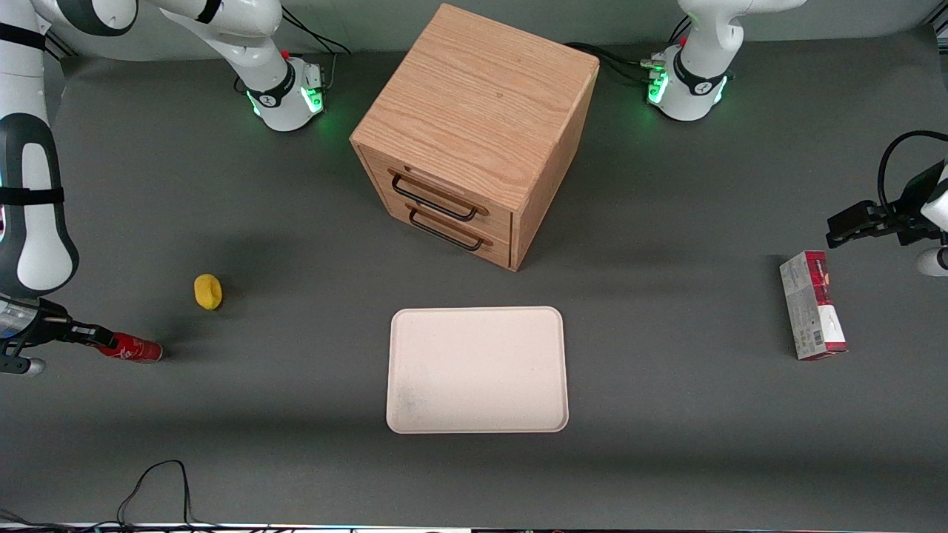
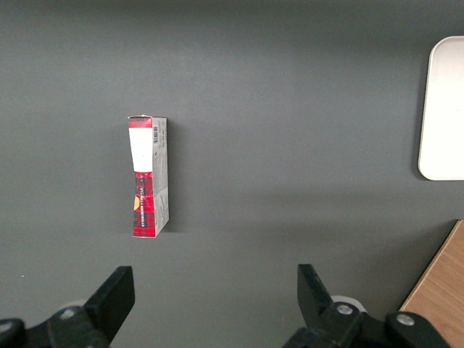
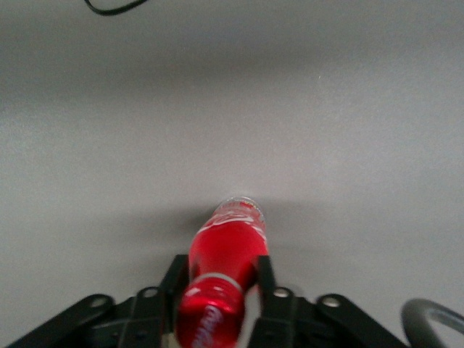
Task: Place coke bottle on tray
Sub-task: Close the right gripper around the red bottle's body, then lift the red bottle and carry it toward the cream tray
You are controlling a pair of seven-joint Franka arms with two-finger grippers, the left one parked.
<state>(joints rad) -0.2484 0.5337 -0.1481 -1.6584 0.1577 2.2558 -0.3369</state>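
Note:
The coke bottle (image 1: 135,349) is a small red bottle standing upright on the grey table, toward the working arm's end. My right gripper (image 1: 95,338) is at its cap end, well above the table. In the right wrist view the two black fingers (image 3: 176,279) stand on either side of the bottle's neck (image 3: 226,250) but the gripper (image 3: 220,267) is not yet shut on the bottle. The bottle's base still rests on the table. The cream-white tray (image 1: 478,370) lies flat mid-table, nearer the front camera than the cabinet, with nothing on it. Its edge also shows in the left wrist view (image 2: 446,109).
A wooden drawer cabinet (image 1: 474,126) stands mid-table with both drawers shut. A yellow lemon (image 1: 208,292) lies beside the bottle, farther from the front camera. A red-and-grey carton (image 1: 813,303) (image 2: 148,177) lies toward the parked arm's end. A black cable (image 1: 152,481) lies near the front edge.

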